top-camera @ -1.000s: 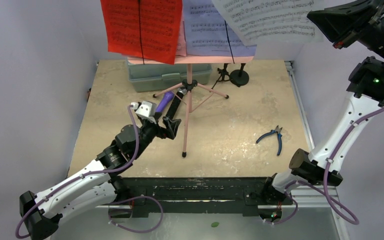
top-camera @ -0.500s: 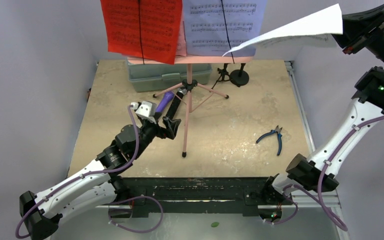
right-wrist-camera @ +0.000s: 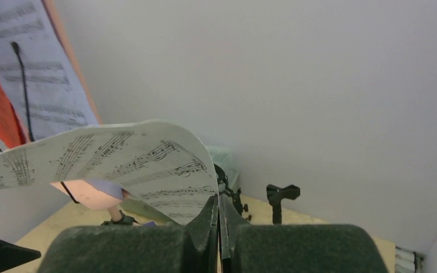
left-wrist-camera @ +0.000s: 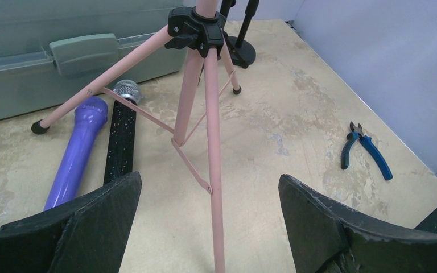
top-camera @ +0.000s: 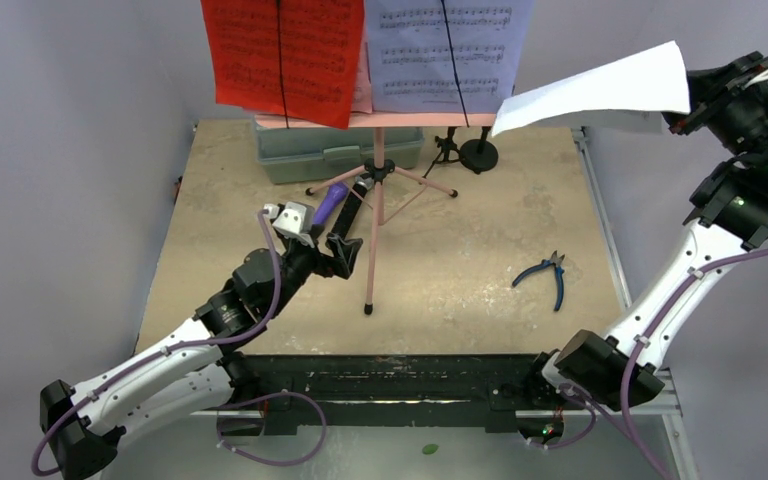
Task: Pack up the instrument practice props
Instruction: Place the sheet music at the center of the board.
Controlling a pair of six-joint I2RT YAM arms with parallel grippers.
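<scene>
White music page [top-camera: 600, 93] juts leftward, nearly flat, from right fingers [right-wrist-camera: 148, 247].

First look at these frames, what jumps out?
The right tool, raised at the far right, pinches a white sheet-music page in mid-air. A red sheet-music page stands out on the pink tripod stand at the back centre. The left tool is open, its fingers short of the tripod's near leg, with the purple microphone lying flat beside it.
</scene>
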